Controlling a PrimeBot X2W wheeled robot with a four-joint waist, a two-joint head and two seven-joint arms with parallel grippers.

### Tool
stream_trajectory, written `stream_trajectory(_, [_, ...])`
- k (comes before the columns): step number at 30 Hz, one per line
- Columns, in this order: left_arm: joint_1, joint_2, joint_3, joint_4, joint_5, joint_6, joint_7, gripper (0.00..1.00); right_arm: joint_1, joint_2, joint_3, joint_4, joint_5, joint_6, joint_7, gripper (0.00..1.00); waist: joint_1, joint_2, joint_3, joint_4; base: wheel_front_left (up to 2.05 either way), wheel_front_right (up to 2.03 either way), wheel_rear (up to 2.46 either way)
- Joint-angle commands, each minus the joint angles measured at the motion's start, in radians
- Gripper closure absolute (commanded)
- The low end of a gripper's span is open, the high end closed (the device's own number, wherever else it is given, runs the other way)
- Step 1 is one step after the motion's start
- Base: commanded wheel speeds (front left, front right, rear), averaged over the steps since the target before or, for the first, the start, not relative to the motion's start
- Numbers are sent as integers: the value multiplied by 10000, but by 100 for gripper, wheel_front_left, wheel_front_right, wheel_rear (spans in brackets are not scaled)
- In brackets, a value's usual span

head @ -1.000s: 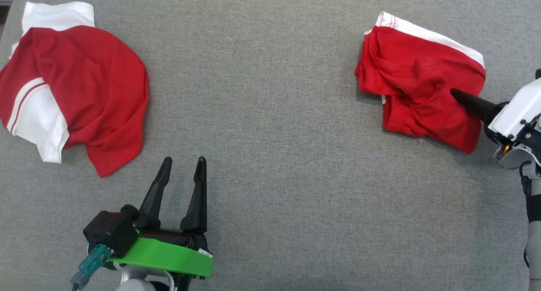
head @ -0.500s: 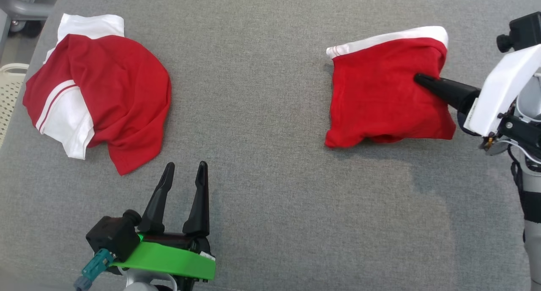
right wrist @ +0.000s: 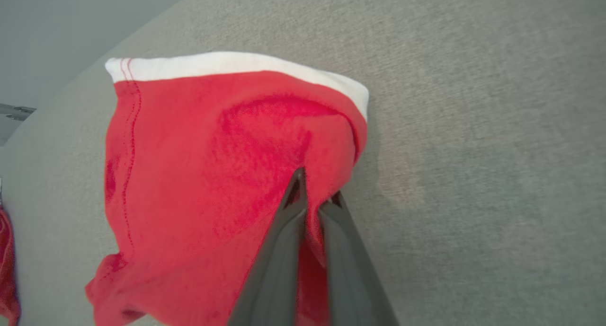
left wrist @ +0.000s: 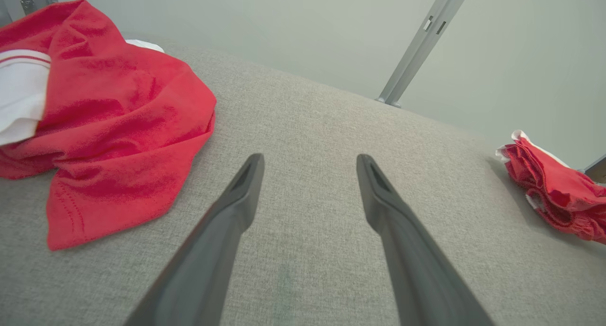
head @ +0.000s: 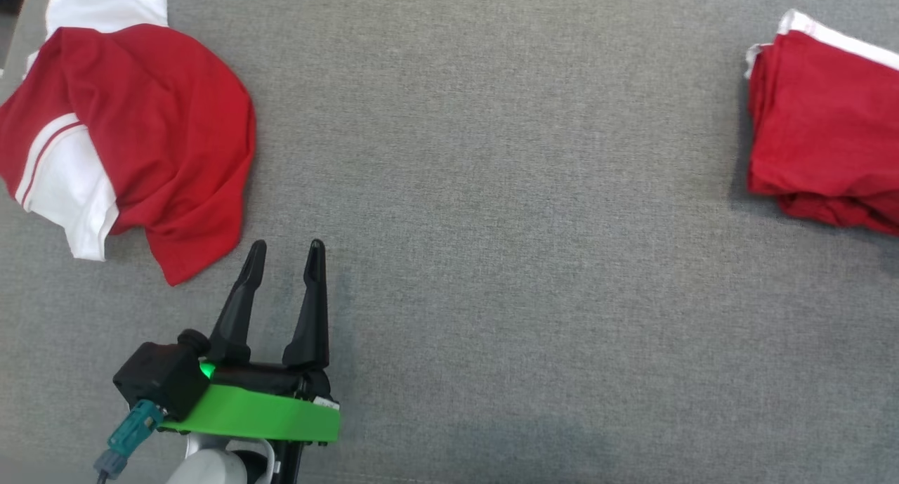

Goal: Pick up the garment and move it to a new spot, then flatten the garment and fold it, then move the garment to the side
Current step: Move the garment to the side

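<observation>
Shorts (head: 822, 133): right edge of head view, one fold clamped between the jaws of the right gripper (right wrist: 316, 186). Left gripper (head: 286, 245), lower left: jaws apart, empty. Advised: lift clear of the worktop (head: 491, 224) before carrying.

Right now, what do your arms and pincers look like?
Left pincer: two long, black, tapered fingers on a bright green bracket, with a black camera block, a teal cable plug and a pale wrist. Right pincer: the same dark, tapered fingers.
</observation>
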Motion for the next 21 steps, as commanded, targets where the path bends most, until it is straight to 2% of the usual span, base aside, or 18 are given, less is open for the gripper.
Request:
stream_trajectory(1, [-183, 103, 59, -40, 78, -7, -74, 0, 20, 23, -20, -19, -136, 8, -59, 100, 0, -1, 251, -313, 0, 0, 0])
stream_trajectory(7, [-361, 445, 198, -452, 315, 198, 165, 0, -43, 279, -677, 361, -917, 6, -644, 100, 0, -1, 481, -1292, 0, 0, 0])
stream_trajectory(14, [-649, 1000, 343, -1098, 544, 418, 739, 0, 101, 415, -33, 643, -1306, 6, -2052, 100, 0, -1, 880, -2766, 0, 0, 0])
stream_trajectory(21, [-1082, 1335, 218, -1560, 856, 553, 1378, 0, -747, 74, 503, 1803, -1861, 5, -3556, 100, 0, -1, 1380, -3508, 0, 0, 0])
